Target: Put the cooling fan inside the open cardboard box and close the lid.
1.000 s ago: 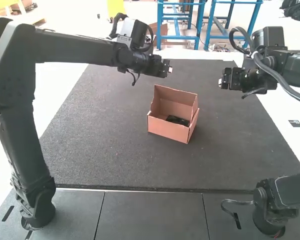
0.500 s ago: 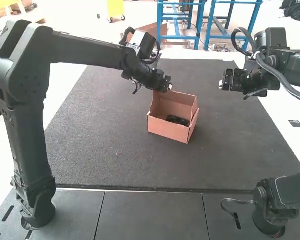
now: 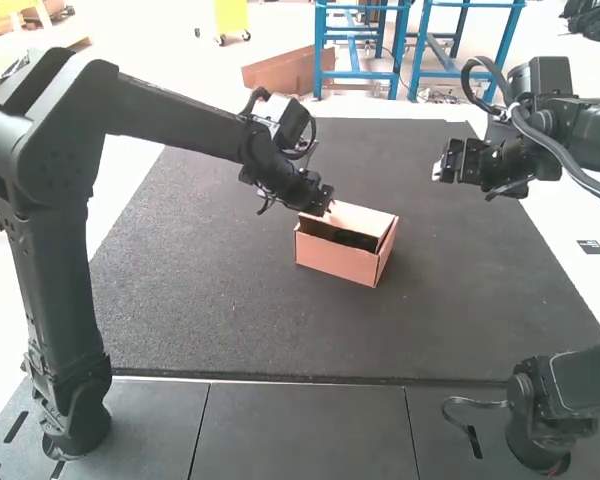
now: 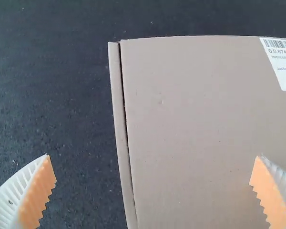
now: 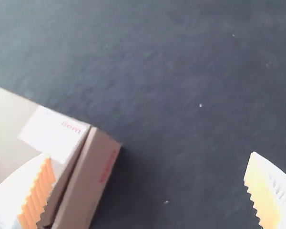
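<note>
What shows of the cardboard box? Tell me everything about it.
The small brown rectangular cardboard box sits on the black mat, mid-table. Its hinged lid leans low over the opening, not yet shut; a front gap shows a dark object inside. The lid is plain, with a white label at one corner and a folded side flap. The left arm's open hand is at the lid's rear edge, seemingly touching it.

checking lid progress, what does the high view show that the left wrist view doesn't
Only high view: the black cooling fan in the gap under the half-lowered lid, and the right end effector. Only left wrist: the white printed label on the lid. Both: the brown cardboard box, the left end effector, the black mat.
</note>
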Tool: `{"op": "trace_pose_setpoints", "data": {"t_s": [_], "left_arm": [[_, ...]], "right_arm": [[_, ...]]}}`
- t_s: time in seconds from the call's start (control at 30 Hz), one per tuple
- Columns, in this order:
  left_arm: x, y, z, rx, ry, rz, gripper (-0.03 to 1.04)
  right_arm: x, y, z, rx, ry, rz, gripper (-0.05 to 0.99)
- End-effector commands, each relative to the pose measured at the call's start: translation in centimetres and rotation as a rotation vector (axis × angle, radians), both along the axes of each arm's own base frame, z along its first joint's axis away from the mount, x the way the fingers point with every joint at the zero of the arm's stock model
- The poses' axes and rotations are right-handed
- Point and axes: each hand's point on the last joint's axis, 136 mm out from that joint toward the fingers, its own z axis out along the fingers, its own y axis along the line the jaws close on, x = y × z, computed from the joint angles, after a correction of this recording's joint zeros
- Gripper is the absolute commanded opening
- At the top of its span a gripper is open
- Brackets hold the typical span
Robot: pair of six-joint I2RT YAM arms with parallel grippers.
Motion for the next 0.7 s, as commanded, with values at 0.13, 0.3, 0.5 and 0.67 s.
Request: {"op": "trace_pose_setpoints", "data": {"t_s": [0.13, 0.3, 0.5, 0.67], "left_arm": [[-0.3, -0.8, -0.4, -0.020, -0.042, -0.021, 0.97], [-0.4, -0.5, -1.7, -0.009, -0.038, -0.023, 0.97], [-0.7, -0.2, -2.6, 0.005, -0.027, -0.026, 0.97], [-1.1, 0.7, -3.9, 0.027, -0.017, -0.016, 0.97]], "right_arm": [[0.1, 0.2, 0.9, 0.041, 0.000, 0.003, 0.91], [-0.2, 0.4, 0.7, 0.042, 0.018, 0.012, 0.91], [-0.2, 0.5, 1.0, 0.043, 0.015, 0.013, 0.91], [-0.2, 0.5, 1.3, 0.043, 0.018, 0.014, 0.91]]}}
